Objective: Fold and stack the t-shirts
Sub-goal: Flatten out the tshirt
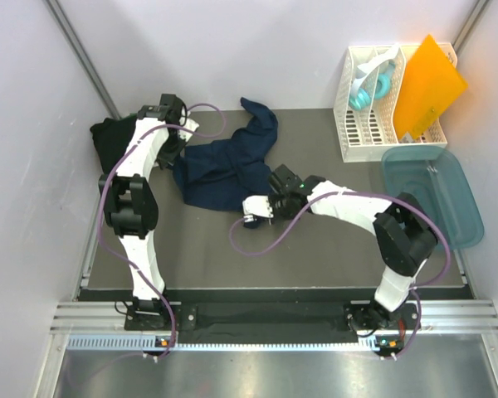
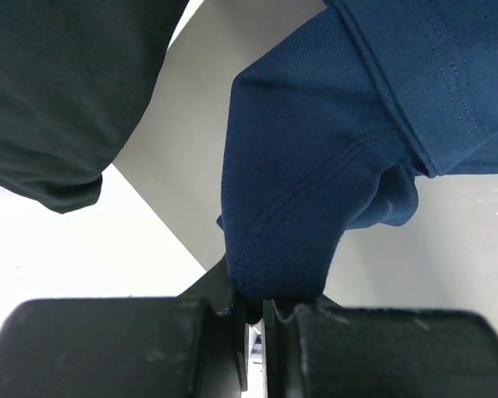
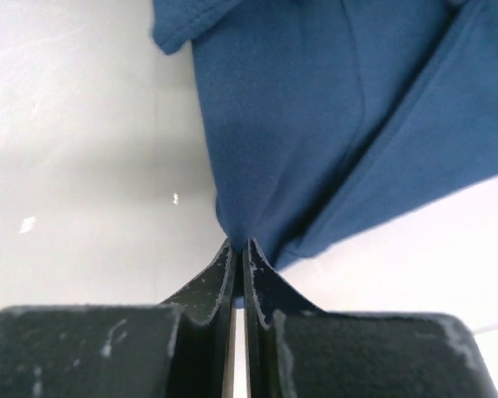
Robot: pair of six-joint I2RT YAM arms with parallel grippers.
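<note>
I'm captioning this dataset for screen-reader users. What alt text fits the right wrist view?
The right gripper is shut on a pinched fold of the navy blue t-shirt, its two black fingers pressed together at bottom centre. The cloth fans upward and to the right over the pale table.

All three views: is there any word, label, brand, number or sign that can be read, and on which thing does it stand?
None can be read. The navy shirt, the black shirt, the white rack, the orange folder and the teal tub show no print in any view.
</note>
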